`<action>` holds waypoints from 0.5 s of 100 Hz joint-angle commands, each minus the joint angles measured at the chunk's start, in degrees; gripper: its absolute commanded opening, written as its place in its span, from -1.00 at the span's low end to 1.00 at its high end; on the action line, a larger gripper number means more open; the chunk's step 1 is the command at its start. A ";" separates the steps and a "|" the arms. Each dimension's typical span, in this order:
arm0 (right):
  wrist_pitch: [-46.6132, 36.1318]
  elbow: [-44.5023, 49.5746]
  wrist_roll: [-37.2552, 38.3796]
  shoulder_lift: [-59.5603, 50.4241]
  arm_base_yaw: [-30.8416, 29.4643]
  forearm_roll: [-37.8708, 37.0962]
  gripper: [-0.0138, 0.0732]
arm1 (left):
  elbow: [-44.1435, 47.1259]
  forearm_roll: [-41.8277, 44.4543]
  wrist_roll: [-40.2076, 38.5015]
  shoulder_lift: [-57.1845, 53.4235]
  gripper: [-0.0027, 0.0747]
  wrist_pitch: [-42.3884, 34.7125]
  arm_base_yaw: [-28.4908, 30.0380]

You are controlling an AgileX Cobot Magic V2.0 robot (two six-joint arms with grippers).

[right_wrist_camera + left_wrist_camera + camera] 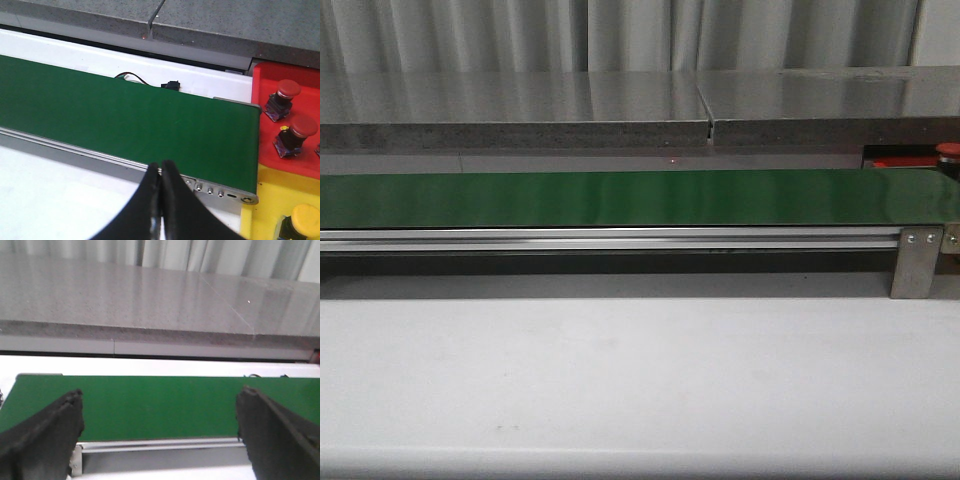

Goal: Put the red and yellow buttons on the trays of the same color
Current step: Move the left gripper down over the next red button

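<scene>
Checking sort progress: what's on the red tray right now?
Two red buttons stand on the red tray in the right wrist view. The tray's far side runs out of frame, so any others can't be seen.

Two red buttons upright on red tray.

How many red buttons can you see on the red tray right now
2. In the right wrist view, one red button sits farther back on the red tray, the other red button nearer the yellow tray. More may be hidden past the frame's edge.
</scene>
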 commanded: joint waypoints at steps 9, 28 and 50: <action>-3.38 -2.00 -0.47 -0.49 0.07 0.61 -0.95 | -8.15 -0.82 -2.12 6.54 0.62 -4.53 5.80; -3.38 -2.00 -0.47 -0.49 0.07 0.61 -0.95 | -21.28 -3.24 -2.25 20.89 0.62 3.72 17.99; -3.38 -2.00 -0.47 -0.49 0.07 0.61 -0.95 | -36.35 -5.13 -2.25 37.59 0.62 15.07 27.28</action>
